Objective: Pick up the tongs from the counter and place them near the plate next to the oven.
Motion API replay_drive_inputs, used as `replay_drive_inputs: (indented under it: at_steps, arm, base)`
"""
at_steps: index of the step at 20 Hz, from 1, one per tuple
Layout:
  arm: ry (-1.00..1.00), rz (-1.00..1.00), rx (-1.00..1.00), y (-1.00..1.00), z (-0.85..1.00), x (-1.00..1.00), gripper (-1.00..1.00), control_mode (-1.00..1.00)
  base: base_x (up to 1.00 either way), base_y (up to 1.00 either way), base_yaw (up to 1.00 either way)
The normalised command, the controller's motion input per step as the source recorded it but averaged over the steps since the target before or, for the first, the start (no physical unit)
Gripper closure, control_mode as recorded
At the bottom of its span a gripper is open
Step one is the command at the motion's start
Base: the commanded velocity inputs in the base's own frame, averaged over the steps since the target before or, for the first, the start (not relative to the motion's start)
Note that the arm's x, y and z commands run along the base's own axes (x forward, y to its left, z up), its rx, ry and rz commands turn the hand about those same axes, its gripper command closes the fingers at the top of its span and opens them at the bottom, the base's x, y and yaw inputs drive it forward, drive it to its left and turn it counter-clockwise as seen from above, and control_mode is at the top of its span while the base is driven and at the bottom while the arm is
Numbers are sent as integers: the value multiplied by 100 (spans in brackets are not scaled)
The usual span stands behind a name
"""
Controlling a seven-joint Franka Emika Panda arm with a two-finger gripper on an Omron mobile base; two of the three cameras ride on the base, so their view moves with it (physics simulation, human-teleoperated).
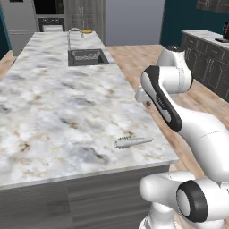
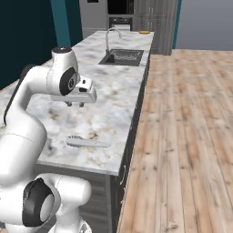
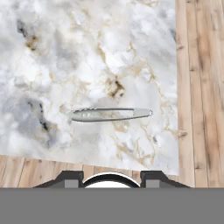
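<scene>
- The step in hand reads as the approach: the tongs (image 1: 133,142) lie untouched on the surface (image 1: 53,103), and the pincer (image 2: 75,104) hangs above it, well clear of them.
- In the right base view the pincer sits left of centre, under the white wrist, its two short dark fingertips (image 2: 69,104) pointing down; the tongs (image 2: 87,143) lie lower in the frame, near the bottom edge of the marble.
- The pincer carries nothing. Its jaws stand open: the tips look wide apart.
- In the hand view the tongs (image 3: 111,114) lie across the middle of the frame, ridged end to the left, narrow looped end to the right, with the surface's edge and wooden floor just below and to the right.
- The next move would likely call for lowering straight over the tongs' middle, with the jaws set across the narrow width and opened enough to straddle both arms.
- The tongs look slim, silver-grey and low-lying, so the tips would probably need to come almost to the marble.
- The plate (image 1: 87,31) is a small yellow-rimmed disc at the top of the left base view, at the surface's far end, with the oven (image 1: 49,13) behind it; the carry looks long.
</scene>
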Motion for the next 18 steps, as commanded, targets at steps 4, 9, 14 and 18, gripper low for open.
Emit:
replay_drive_inputs:
  at_steps: [4, 9, 14, 18]
  arm:
    - [0, 1, 0, 0, -9, -6, -100, -100]
    - [-7, 5, 0, -6, -8, -26, -100, -100]
    - [-3, 11, 0, 0, -8, -10, -100, -100]
    - [1, 13, 0, 0, 0, 0, -100, -100]
  base:
    - [0, 0, 0]
    - [0, 0, 0]
    - [0, 0, 0]
    - [0, 0, 0]
